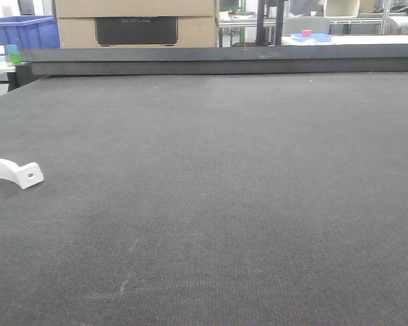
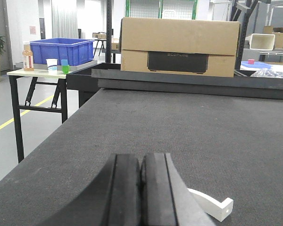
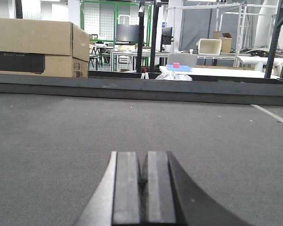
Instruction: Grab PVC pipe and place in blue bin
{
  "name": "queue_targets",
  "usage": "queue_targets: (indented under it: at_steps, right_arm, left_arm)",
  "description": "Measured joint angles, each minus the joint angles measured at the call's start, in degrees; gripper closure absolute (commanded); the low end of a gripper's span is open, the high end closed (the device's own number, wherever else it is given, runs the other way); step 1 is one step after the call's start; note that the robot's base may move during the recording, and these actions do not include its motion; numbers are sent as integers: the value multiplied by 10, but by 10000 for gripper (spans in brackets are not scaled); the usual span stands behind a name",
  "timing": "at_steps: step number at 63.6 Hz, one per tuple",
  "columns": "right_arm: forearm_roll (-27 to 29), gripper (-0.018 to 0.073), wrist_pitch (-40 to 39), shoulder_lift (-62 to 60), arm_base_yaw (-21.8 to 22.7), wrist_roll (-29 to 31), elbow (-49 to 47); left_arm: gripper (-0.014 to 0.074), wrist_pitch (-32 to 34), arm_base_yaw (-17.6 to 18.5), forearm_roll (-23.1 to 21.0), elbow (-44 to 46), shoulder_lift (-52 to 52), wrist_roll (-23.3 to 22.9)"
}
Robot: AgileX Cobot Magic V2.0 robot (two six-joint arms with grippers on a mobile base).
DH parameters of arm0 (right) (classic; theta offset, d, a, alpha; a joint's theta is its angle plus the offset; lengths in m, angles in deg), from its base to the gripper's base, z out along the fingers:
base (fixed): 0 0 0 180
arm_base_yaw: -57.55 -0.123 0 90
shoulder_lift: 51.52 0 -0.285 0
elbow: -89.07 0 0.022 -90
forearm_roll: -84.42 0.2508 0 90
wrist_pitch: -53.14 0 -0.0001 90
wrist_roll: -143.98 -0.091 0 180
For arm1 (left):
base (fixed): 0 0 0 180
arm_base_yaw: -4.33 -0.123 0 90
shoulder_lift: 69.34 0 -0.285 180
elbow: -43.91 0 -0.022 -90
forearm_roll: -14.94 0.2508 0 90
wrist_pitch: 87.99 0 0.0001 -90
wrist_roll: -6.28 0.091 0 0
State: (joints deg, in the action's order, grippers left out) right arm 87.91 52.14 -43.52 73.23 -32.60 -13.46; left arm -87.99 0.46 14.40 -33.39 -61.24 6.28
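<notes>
PVC pipe (image 1: 13, 172) is recorded lying on the dark desk (image 1: 245, 204), cut off by the left border of the front view, its holed tab turned right. In the left wrist view it is partly hidden behind the left end effector (image 2: 141, 165), whose pads are pressed fully together with nothing held. Right end effector (image 3: 142, 162) is likewise closed tight and empty, and the blue bin (image 2: 61, 51) is seen on a side desk (image 2: 33, 73), well apart from the pipe.
</notes>
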Motion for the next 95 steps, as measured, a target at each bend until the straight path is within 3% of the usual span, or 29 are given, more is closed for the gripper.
queue_targets:
  at_steps: [51,68,73,84,95]
  right_arm:
    - [0,727,-13,0,0,0,0]
    - [0,727,-40,0,0,0,0]
    - [0,727,3,0,0,0,-21]
    - [0,727,61,14,0,0,-116]
    - [0,727,82,104,0,0,-214]
  left_arm:
    - [707,0,0,0,0,0,0]
    - [707,35,0,0,0,0,0]
    - [707,32,0,0,3,0,0]
    - [707,-50,0,20,96,0,0]
    - [707,-124,0,53,233,84,0]
